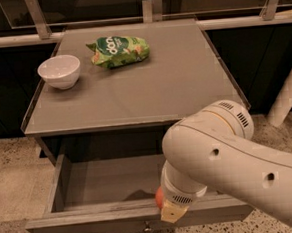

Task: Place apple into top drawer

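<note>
Apple [159, 198] seen only as red sliver beside gripper [174, 214], just at front panel of top drawer [93, 220], which is pulled open. Gripper is closed (partly hidden by wrist [183, 188]). Risk judged: if released here, apple may be dropped on front edge and rolled out to floor [10, 188]; reach further inward needed.

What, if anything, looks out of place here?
Nothing stands out. The drawer is open, and the claw is at its front edge with the apple beside it. The bowl and bag sit on the table, nothing spilled.
</note>
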{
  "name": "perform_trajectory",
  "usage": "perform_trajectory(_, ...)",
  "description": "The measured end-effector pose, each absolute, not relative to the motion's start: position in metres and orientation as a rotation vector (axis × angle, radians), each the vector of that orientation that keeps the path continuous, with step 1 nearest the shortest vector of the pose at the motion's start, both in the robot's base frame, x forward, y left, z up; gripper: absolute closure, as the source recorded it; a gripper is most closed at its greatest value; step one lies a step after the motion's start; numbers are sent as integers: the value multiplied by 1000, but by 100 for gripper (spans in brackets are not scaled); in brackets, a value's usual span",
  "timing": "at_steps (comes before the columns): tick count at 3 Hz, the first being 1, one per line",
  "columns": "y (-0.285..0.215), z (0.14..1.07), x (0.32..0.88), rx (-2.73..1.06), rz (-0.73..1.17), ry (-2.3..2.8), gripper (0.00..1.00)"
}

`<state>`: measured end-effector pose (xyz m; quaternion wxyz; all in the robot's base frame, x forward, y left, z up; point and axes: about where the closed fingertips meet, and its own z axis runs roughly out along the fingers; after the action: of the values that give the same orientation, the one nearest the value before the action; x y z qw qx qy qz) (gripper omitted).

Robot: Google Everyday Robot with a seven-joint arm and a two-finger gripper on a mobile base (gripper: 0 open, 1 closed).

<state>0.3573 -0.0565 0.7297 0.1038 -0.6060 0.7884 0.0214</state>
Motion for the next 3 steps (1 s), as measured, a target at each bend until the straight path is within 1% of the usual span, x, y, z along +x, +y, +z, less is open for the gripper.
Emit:
perform_trajectory(1,-55,730,380,-1785,47,2323,100)
perform_trajectory(2,-50,710,420,-1757,16,2331,100)
perform_trajectory(3,-50,673,411,-1692,-23,2366,100)
